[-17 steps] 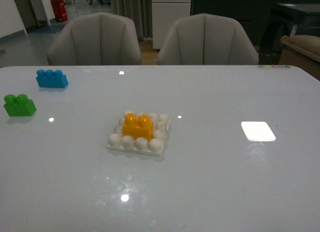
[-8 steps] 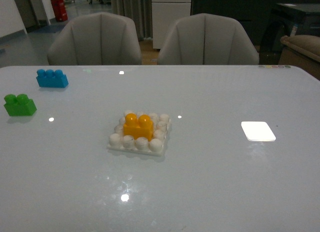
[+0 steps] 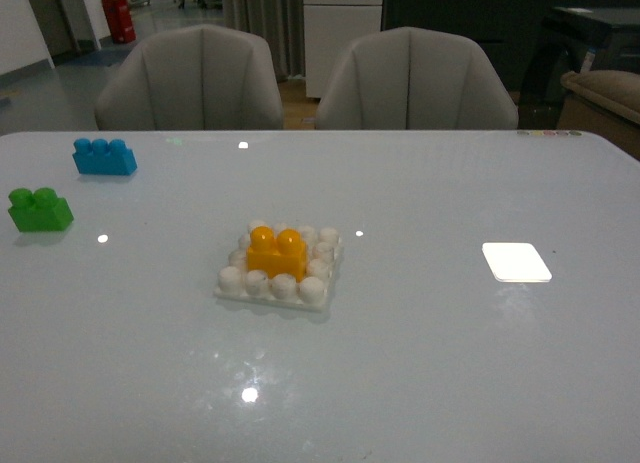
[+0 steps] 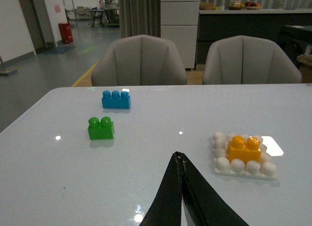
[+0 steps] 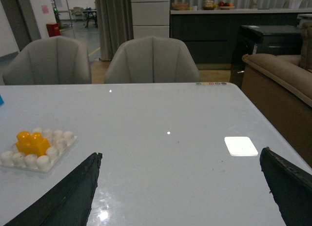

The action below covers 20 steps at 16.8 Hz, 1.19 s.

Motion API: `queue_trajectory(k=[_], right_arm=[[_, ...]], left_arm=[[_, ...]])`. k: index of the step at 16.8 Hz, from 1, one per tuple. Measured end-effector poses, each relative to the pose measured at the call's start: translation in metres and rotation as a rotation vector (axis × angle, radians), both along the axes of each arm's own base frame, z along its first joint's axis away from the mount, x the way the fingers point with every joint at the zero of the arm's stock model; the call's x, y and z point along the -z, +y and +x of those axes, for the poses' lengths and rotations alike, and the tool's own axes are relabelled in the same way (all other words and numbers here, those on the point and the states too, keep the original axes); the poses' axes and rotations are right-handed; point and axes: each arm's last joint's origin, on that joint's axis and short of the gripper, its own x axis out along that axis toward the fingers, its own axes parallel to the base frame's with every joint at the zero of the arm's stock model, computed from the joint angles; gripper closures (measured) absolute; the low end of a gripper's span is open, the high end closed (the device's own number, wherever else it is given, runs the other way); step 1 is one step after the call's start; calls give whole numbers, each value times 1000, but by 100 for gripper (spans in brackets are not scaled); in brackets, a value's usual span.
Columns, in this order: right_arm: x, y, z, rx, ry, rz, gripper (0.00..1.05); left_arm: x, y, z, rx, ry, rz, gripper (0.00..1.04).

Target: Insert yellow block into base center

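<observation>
Yellow block (image 3: 276, 254) sits in the middle studs of the base (image 3: 232, 288). My left gripper (image 4: 181, 160) is closed and empty, with the block ahead to its right. My right gripper (image 5: 180, 174) is wide open, holding nothing.

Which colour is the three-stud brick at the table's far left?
Blue brick; the left wrist view shows it best.

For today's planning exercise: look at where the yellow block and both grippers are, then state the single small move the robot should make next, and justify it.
Probably none beyond holding both arms back. The yellow block already sits among the middle studs of the base. The left gripper is shut and empty, the right gripper is open, and both are clear of the base. Full seating cannot be confirmed, so a gentle press down is the only alternative.
</observation>
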Motion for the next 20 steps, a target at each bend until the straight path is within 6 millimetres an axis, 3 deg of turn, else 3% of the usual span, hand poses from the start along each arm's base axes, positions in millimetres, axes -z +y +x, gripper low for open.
queue_trajectory(k=[7,10,11,16,19,20], right_arm=[[0,0,0,0,0,0,6],[0,0,0,0,0,0,6],[0,0,0,0,0,0,6],[0,0,0,0,0,0,6],[0,0,0,0,0,0,6],[0,0,0,0,0,0,6]], left_arm=[[0,0,-6,0,-4,0,103],[7,0,-19,2,55,0,103],[2,0,-22,0,-6,0,103],[4,0,-21,-1,11,0,103],[4,0,-21,0,11,0,65],[4,0,-21,0,11,0,62]])
